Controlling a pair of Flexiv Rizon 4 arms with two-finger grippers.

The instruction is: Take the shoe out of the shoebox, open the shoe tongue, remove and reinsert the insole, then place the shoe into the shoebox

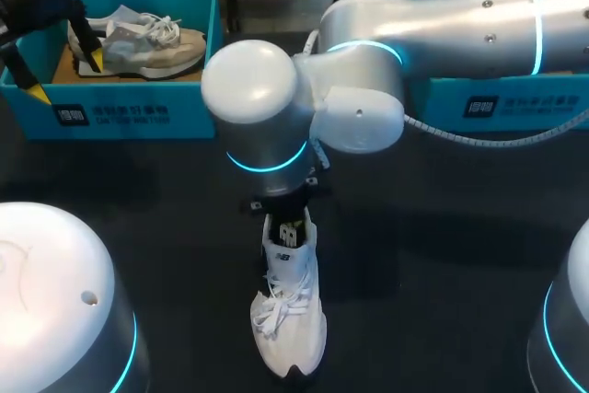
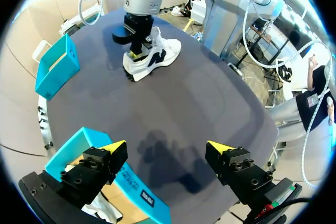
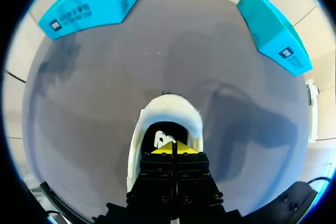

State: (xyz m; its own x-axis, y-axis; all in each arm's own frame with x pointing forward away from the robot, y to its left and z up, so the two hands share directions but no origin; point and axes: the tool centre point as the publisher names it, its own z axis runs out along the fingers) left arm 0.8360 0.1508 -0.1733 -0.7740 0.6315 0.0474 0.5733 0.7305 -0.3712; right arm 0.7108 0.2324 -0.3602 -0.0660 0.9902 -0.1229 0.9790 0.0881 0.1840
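Head view: a dark table (image 1: 442,255) carries two boxes along its far edge. The teal cardboard shoebox (image 1: 189,103) at the far left holds a beige and grey sneaker (image 1: 138,39). A second teal box (image 1: 502,103) at the far right is mostly covered by the silver right arm (image 1: 442,29), so its inside cannot be seen. That arm crosses to the middle and turns down, with the right gripper (image 1: 291,225) set into the heel opening of the white lace-up shoe (image 1: 293,319). The shoe stands upright on the table, toe toward the near edge, well apart from both boxes. The left gripper (image 1: 64,78) hangs over the near wall of the teal cardboard shoebox, fingers spread.

Left wrist view: the left gripper (image 2: 167,148) is wide apart and holds nothing. One finger is above the teal cardboard shoebox (image 2: 134,192), the other above the bare table. Far ahead sits the white lace-up shoe (image 2: 155,56) with the right gripper (image 2: 137,38) on its heel end, and the second teal box (image 2: 55,66) is off to one side.

Right wrist view: the right gripper (image 3: 172,148) has its yellow tips pressed together inside the opening of the white lace-up shoe (image 3: 168,121), just above the dark insole (image 3: 160,137). Whether they pinch anything thin cannot be told. Both boxes lie well ahead.
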